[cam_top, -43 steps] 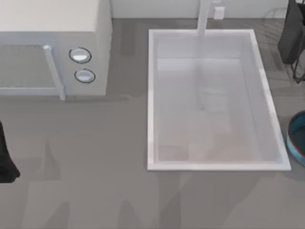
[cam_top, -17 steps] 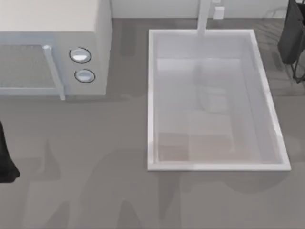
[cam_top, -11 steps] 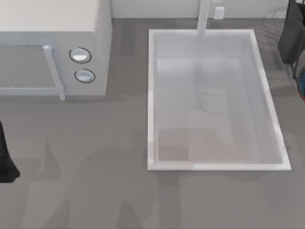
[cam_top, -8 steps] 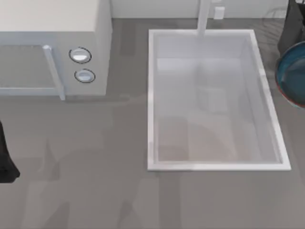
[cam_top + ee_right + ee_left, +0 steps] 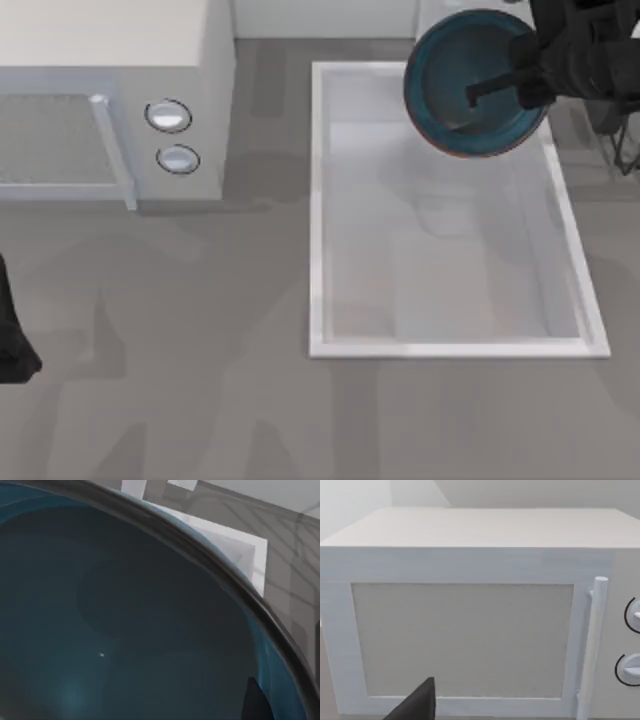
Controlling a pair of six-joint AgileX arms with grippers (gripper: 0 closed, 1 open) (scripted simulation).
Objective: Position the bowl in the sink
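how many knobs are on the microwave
2. Both sit on the right part of the microwave front, right of its handle: the upper knob and the lower knob just under it. In the left wrist view both are cut off at the picture's edge.

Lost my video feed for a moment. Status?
Right gripper shut on the bowl, held over the sink's faucet end. Left gripper parked at table's left edge. Nothing in the basin below.

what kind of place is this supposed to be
Most likely a simulated kitchen counter: a white microwave with two knobs sits beside a large white sink, and the right pincer holds a teal bowl over the sink's faucet end.
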